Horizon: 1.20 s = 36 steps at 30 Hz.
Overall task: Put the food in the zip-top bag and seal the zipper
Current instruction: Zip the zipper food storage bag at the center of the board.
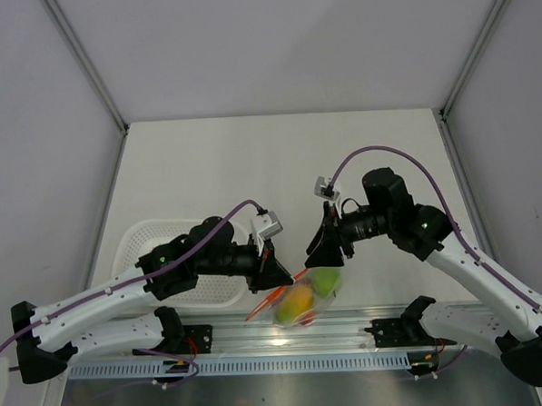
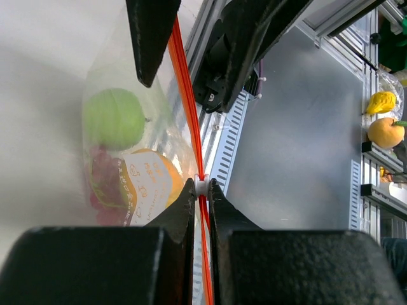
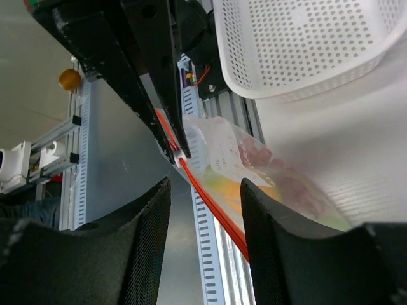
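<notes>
The clear zip-top bag (image 1: 305,297) hangs between my two grippers near the table's front edge. It holds the green apple (image 2: 114,117), the red grapes (image 2: 102,184) and an orange-yellow fruit (image 2: 170,181) behind a label. My left gripper (image 2: 201,189) is shut on the orange-red zipper (image 2: 187,108) at its white slider. My right gripper (image 3: 205,187) is open, with the zipper (image 3: 213,203) running between its fingers close to the right finger (image 3: 273,241). In the top view the left gripper (image 1: 276,274) and the right gripper (image 1: 323,253) face each other over the bag.
The white perforated basket (image 1: 146,241) stands at the left under my left arm and also shows in the right wrist view (image 3: 299,44). A slotted aluminium rail (image 1: 260,335) runs along the near edge. Spare toy fruits (image 2: 385,130) sit on a shelf off the table.
</notes>
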Available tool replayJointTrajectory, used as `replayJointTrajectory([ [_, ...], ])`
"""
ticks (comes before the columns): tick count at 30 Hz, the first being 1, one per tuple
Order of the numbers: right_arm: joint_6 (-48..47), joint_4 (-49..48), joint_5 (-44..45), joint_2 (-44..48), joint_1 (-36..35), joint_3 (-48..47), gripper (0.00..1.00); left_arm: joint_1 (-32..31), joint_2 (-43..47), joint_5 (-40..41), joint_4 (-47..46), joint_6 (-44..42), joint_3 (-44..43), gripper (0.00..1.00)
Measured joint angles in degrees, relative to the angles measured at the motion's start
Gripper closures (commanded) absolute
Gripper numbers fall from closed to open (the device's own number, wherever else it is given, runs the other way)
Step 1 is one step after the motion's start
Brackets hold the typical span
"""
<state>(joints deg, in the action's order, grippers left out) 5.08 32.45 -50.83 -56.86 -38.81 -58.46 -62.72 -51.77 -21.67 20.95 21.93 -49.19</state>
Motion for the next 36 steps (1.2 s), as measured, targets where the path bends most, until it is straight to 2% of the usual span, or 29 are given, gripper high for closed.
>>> replayJointTrajectory([
  [10, -3.56, 0.76, 1.16, 0.02, -3.72, 0.07, 0.62, 0.0, -0.02, -1.03, 0.24, -0.02, -0.07, 0.99],
  [20, -8.41, 4.13, 5.03, 0.02, -7.41, 0.07, 0.6, 0.0, -0.33, -2.75, 0.24, 0.0, -0.52, 0.99],
  [29, -10.32, 6.38, 8.79, -1.33, -11.26, 0.04, 0.68, 0.0, -0.44, -2.99, 0.26, 0.02, -0.9, 0.99],
  [32, -10.6, 6.69, 9.51, -1.38, -11.72, 0.02, 0.74, 0.0, -0.79, -3.04, 0.26, 0.02, -1.05, 0.99],
  [36, -11.15, 6.82, 10.01, -1.62, -11.93, -0.09, 1.0, 0.0, -1.18, -3.02, 0.24, 0.02, -1.2, 0.99],
])
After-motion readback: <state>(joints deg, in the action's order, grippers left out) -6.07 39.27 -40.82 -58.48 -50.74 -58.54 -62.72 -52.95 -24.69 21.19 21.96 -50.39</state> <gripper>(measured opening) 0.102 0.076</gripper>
